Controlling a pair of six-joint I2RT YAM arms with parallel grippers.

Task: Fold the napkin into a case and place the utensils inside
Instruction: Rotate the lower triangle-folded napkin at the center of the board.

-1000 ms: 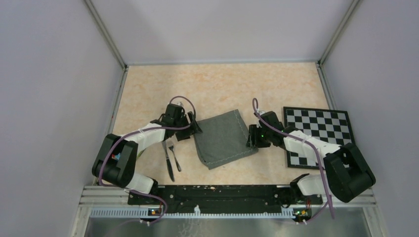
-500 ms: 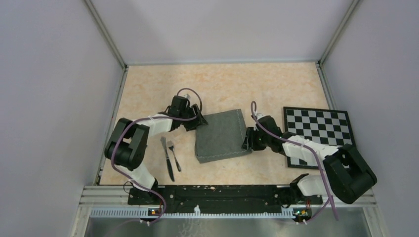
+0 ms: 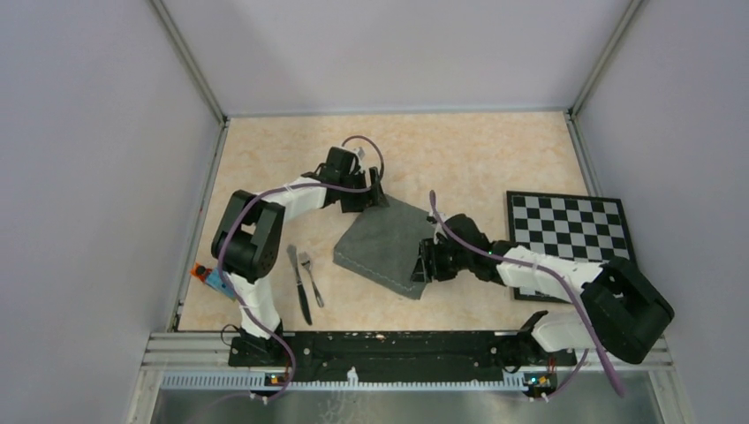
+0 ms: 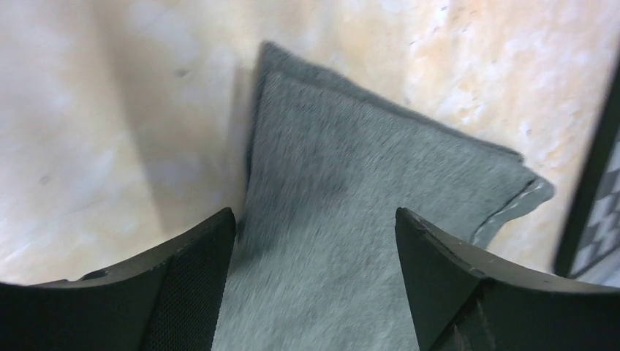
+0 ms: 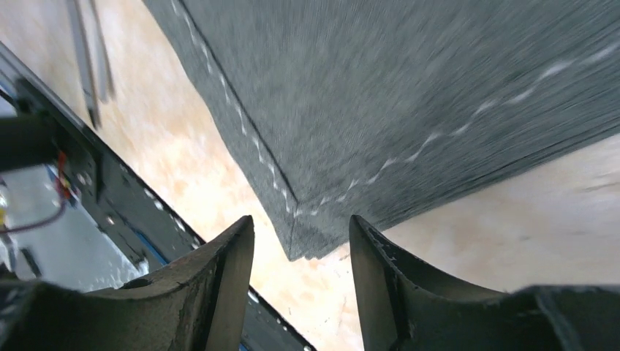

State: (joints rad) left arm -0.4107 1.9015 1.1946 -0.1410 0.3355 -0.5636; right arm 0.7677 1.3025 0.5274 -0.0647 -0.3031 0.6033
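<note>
**Softly does it: a limp cloth, best taken by its corners**

Roughly at the centre of the surface [image 3: 477, 150] lies the napkin [image 3: 389, 247], doubled over and turned so that it sits like a diamond. The left wrist view shows at least two layers stacked at its edge, with a pale hem peeping out at one corner. The knife [image 3: 300, 283] and fork [image 3: 311, 276] lie side by side at about 8 o'clock from it, well apart from the cloth. The checkered board [image 3: 565, 238] sits at 3 o'clock.

The left pincer [image 3: 378, 196] is at the napkin's 12 o'clock corner, its fingers spread wide with cloth beneath and between them, clamping nothing. The right pincer [image 3: 422, 265] is at about 5 o'clock, its fingers likewise apart, with the stitched corner just between the tips and not pinched.

The napkin looks light, soft and wholly without stiffness, so it will likely sag, drag and unfold if lifted by one point. Its nap should give the fingers decent friction. The safest hold is probably at a corner or along the hem, low against the surface, catching every layer at once so that the fold does not slide open. Two opposite corners held together should keep it taut. The cutlery, by contrast, seems thin, hard and slippery, lying flat, so a pinch across the handle would likely serve.
</note>
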